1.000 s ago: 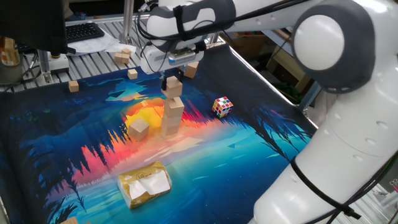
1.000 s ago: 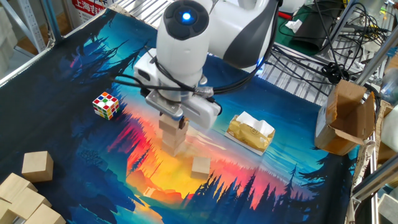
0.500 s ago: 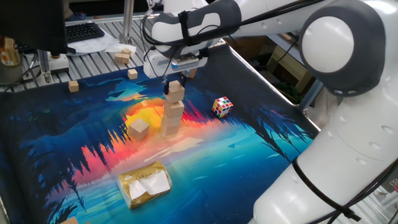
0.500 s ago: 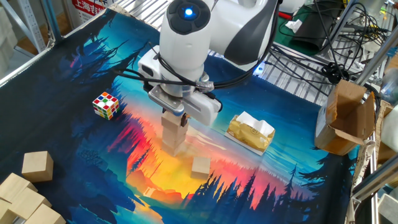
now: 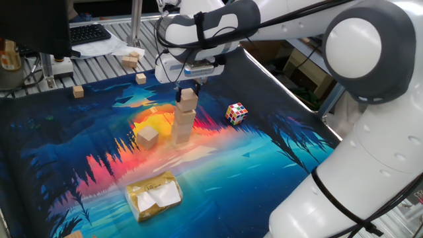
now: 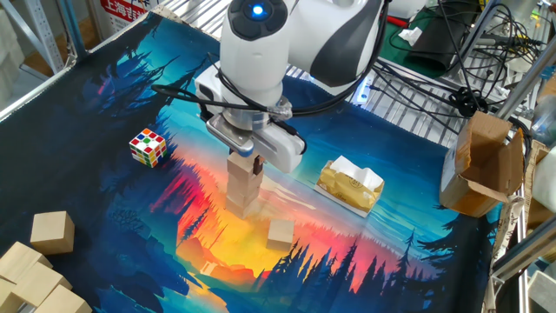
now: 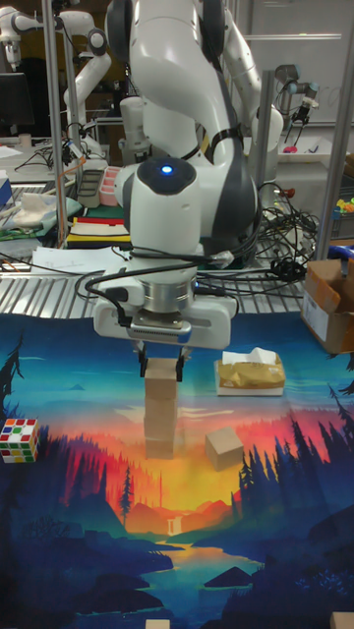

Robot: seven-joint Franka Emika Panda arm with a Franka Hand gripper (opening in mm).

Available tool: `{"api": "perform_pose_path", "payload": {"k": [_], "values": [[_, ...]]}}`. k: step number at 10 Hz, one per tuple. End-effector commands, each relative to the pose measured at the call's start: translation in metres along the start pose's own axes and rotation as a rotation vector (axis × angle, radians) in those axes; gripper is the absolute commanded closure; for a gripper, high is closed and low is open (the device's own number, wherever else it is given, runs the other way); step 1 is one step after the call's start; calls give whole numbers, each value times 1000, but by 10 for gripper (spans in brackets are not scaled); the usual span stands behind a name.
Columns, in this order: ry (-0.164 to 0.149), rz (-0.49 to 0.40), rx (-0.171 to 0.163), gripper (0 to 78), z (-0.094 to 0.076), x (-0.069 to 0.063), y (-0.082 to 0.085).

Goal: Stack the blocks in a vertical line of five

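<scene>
A: What's the setting?

B: A table covered by a mat (image 5: pixel 264 152) printed with a sunset, dark trees and blue water. Metal slats run along its edges. A keyboard (image 5: pixel 89 32) sits behind it on one side; cables and a cardboard box (image 6: pixel 480 165) on the other.

A: Anything changed from a second ago?

B: The gripper (image 7: pixel 162 370) has barely moved. It was clamped around the top block then and still is. The stack hasn't moved.

A: And the blocks?

B: Plain light-tan wooden cubes. Four form the stack (image 5: pixel 184 118) on the orange part of the mat, the top one slightly twisted against the ones below. A loose block (image 5: pixel 147 135) lies just beside its base, and another block (image 6: pixel 51 231) rests well apart near the mat's edge.

A: What else is on the mat?

B: A puzzle cube (image 5: pixel 236 113) near the stack and a yellow packet (image 5: pixel 154 194) further off.
</scene>
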State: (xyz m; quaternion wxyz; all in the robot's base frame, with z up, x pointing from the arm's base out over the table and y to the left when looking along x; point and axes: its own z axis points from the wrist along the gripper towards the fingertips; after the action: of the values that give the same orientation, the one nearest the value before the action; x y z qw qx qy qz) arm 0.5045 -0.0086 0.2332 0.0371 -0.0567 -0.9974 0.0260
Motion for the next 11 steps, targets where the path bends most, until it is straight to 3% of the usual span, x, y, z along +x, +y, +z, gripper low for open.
{"api": "perform_pose_path", "payload": {"k": [1, 5, 11], "values": [[-13, 16, -9, 764, -1, 2, -1], [-13, 21, -13, 764, 0, 3, -1], [-40, 35, -6, 764, 0, 3, -1]]}}
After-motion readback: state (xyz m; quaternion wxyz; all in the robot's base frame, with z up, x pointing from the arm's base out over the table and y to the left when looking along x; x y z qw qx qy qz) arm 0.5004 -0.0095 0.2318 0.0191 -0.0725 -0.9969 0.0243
